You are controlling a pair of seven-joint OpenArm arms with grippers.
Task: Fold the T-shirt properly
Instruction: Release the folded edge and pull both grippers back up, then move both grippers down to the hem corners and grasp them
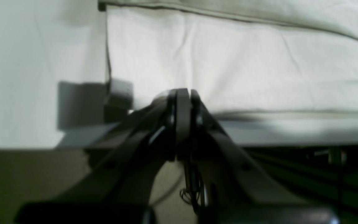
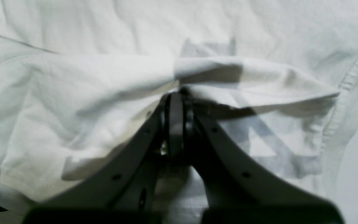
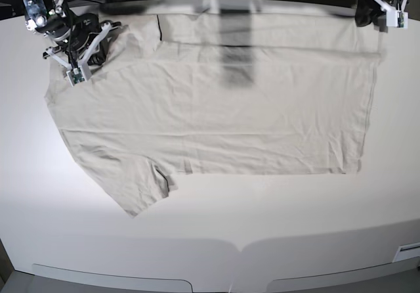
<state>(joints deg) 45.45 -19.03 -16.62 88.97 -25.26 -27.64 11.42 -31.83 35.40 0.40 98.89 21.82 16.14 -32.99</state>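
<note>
A: Shirt [image 3: 216, 115] lies flat on the table [image 3: 210, 240], soft, light, limp. Grip hems.
B: Right hand [image 2: 176, 93] is closed on a fabric fold; left hand [image 1: 182, 91] is closed, shirt edge just ahead, hold unclear.

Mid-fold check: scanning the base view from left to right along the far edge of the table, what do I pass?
Right end effector, shut at the shirt's sleeve end → T-shirt spread flat on the white table → left end effector, shut at the shirt's far hem corner.
</note>
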